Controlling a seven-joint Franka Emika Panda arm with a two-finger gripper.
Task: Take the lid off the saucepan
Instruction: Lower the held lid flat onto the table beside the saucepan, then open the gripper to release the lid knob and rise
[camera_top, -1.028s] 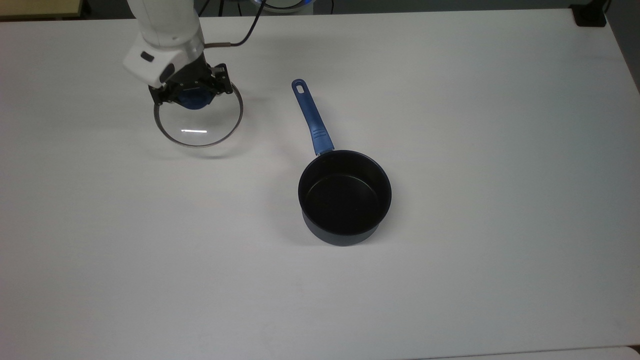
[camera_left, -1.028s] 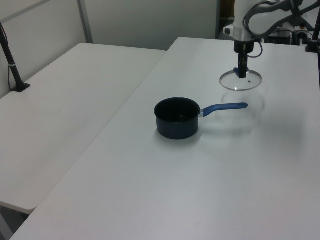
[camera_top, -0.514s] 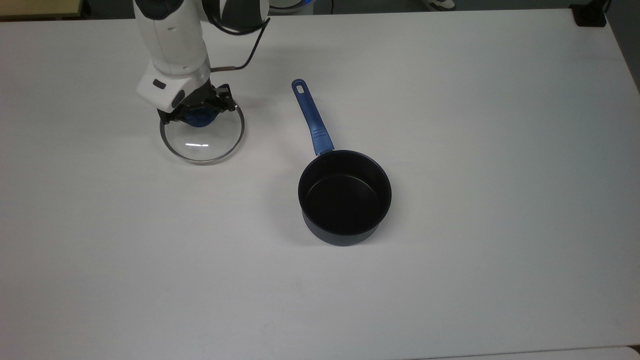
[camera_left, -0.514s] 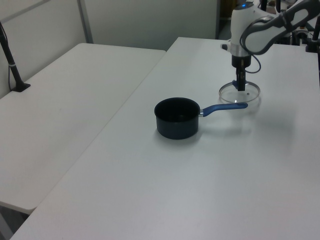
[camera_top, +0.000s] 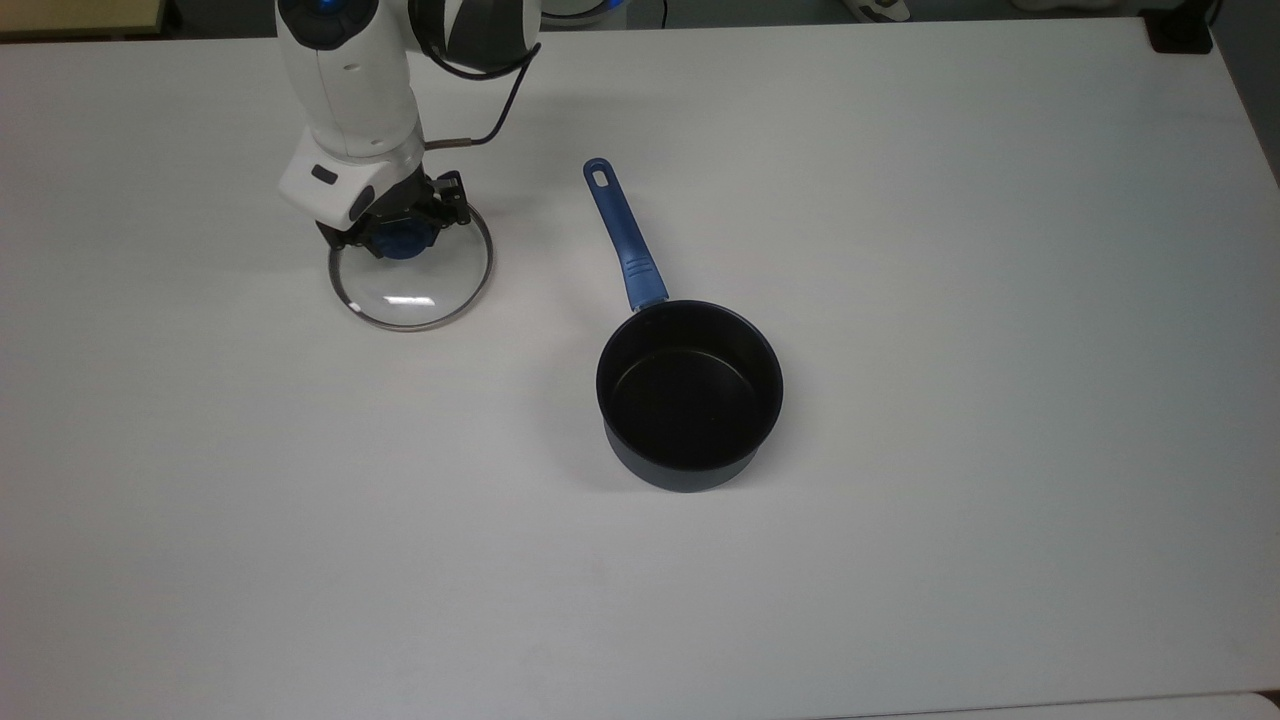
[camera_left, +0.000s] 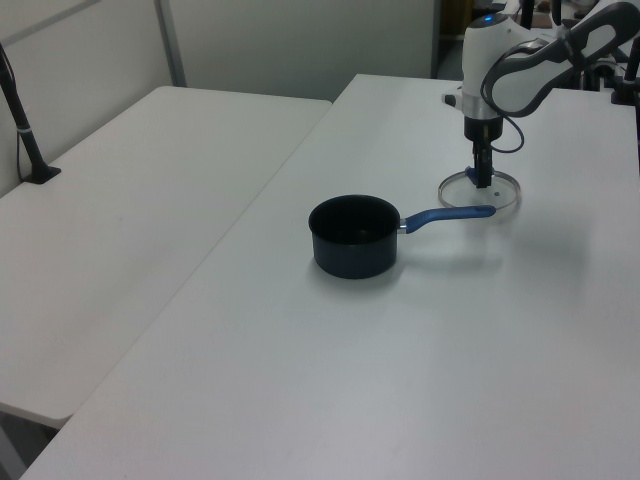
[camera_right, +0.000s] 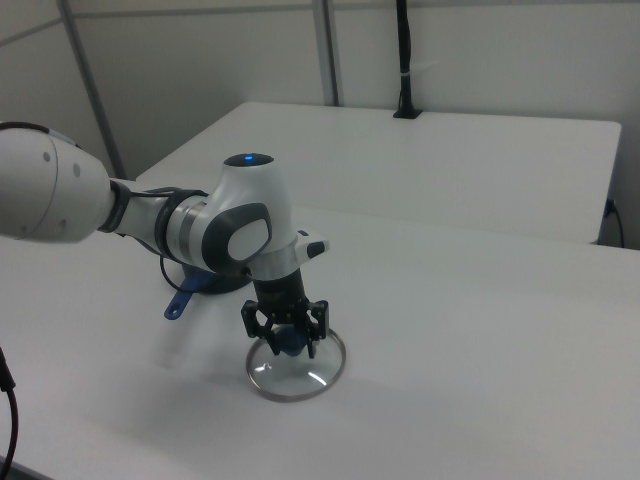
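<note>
Lid off, jaws on its knob

The jaws straddle the lid's blue knob; whether they still pinch it I cannot tell. The lid lies flat on the counter, apart from the open pan, past its handle on the top view's left.

The clear glass lid with its blue knob lies flat at the top view's upper left. The open dark saucepan stands upright at centre, well apart, blue handle toward the top edge.
</note>
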